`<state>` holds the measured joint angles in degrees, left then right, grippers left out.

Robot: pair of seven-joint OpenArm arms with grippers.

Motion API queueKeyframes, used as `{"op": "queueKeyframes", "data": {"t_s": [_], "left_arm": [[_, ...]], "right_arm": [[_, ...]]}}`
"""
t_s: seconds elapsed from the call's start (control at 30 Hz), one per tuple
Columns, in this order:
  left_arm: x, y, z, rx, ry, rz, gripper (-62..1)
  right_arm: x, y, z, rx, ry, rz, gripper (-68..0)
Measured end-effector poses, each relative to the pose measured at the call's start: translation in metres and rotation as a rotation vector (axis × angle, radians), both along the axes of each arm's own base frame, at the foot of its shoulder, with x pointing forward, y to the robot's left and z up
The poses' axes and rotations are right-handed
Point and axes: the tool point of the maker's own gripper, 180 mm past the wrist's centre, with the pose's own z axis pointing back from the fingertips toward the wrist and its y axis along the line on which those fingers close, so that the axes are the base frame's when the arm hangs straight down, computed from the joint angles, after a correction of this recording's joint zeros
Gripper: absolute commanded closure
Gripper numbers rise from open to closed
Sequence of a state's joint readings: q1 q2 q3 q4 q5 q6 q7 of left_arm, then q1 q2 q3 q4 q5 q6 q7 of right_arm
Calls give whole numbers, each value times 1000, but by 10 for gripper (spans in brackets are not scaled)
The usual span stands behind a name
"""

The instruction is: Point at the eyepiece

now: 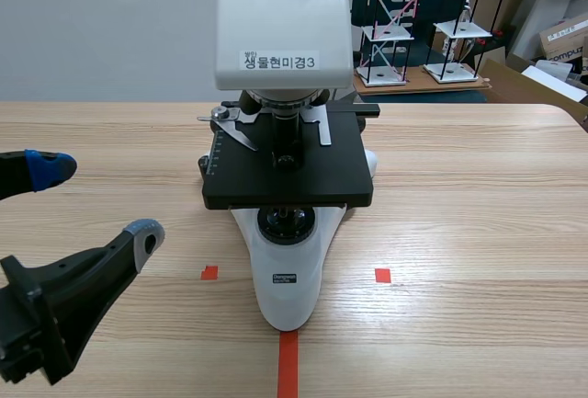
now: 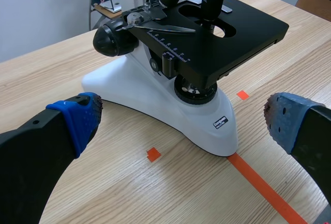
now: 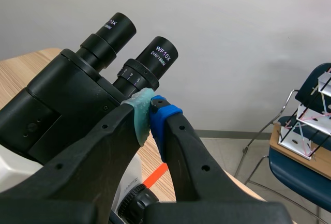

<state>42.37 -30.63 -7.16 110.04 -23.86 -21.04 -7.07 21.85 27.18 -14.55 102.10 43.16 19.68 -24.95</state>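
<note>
Up at the microscope's (image 1: pixel 287 260) head, the right gripper (image 3: pixel 150 115) has its pads pressed together on nothing, tips against or perhaps just short of the nearer eyepiece (image 3: pixel 155 61), marked WF10X. Pointing looks essentially reached; the next move calls only for steadiness, without nudging the tube. Low beside the base, the left gripper (image 1: pixel 92 203) gapes wide. Pale wooden table (image 1: pixel 478 233), orange-red tape marks, grey wall behind.

Left claw (image 1: pixel 96 200) low and wide open; right claw (image 3: pixel 150 111) up high, closed tight.
</note>
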Motion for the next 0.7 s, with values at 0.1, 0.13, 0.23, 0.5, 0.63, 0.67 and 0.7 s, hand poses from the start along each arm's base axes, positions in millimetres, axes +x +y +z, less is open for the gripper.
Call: {"op": "queueKeyframes", "data": {"t_s": [0.1, 0.13, 0.23, 0.5, 0.63, 0.67, 0.7], "left_arm": [[0, 0, 0, 0, 0, 0, -623], [0, 0, 0, 0, 0, 0, -623], [0, 0, 0, 0, 0, 0, -623], [0, 0, 0, 0, 0, 0, -623], [0, 0, 0, 0, 0, 0, -623], [0, 0, 0, 0, 0, 0, -623], [0, 0, 0, 0, 0, 0, -623]], "right_arm": [[0, 0, 0, 0, 0, 0, 2], [0, 0, 0, 0, 0, 0, 2], [0, 0, 0, 0, 0, 0, 2], [0, 0, 1, 4, -6, 1, 2], [0, 0, 1, 4, -6, 1, 2], [0, 0, 1, 4, -6, 1, 2], [0, 0, 1, 4, -6, 1, 2]]}}
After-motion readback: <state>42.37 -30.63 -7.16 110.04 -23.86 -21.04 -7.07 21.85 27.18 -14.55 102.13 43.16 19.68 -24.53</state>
